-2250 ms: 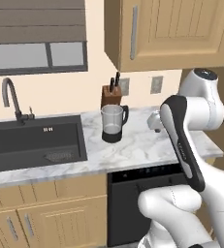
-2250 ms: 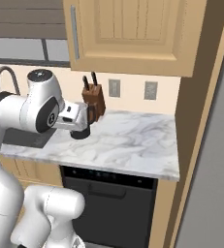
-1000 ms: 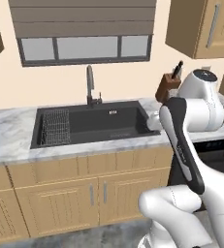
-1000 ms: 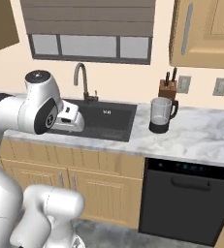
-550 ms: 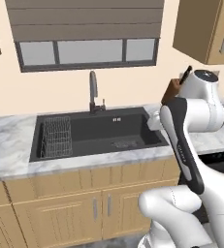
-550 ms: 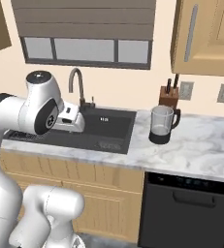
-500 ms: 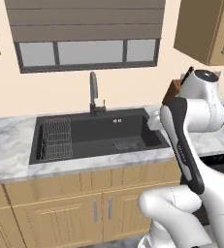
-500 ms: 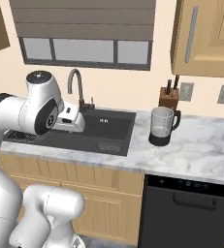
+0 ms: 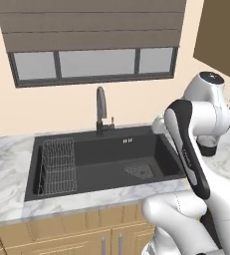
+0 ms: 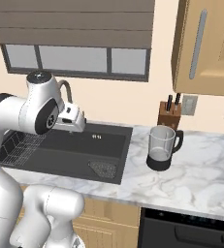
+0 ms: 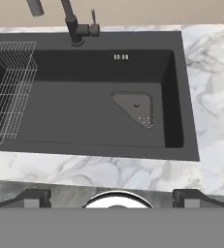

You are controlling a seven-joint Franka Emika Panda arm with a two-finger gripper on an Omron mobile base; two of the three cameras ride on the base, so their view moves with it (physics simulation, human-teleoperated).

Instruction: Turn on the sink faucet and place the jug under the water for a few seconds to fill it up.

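Marble counter [image 10: 191,179] runs along the wall under a window with a brown blind [image 9: 89,22]. Wood cabinet [image 10: 208,46] with a long grey handle hangs upper right in the right base view.

Sink [image 9: 101,159] is set in the counter: matte black basin, dry, no stream running. Wire rack [image 9: 57,167] sits in its left end, grey triangular drain strainer [image 9: 139,171] toward the right on the basin floor. Same layout in hand view: sink [image 11: 84,111], rack [image 11: 7,92] at left, strainer [image 11: 135,107] right of centre.

Sink faucet [image 9: 101,109] stands at the back rim, middle of the basin, dark gooseneck, small lever on its right side at the base. In hand view its base and lever [image 11: 79,30] are at top.

Jug [image 10: 162,147] stands upright on the counter right of the sink, clear glass, black base, handle pointing right, well apart from the faucet. Knife block [image 10: 169,115] is behind it against the wall, near but not touching.

Tool [image 10: 73,122] hangs in front of the sink away from the faucet, empty. Hand view shows the two dark tips [image 11: 33,197] set wide apart, jaws fully spread, nothing between them, looking down on the basin front edge.
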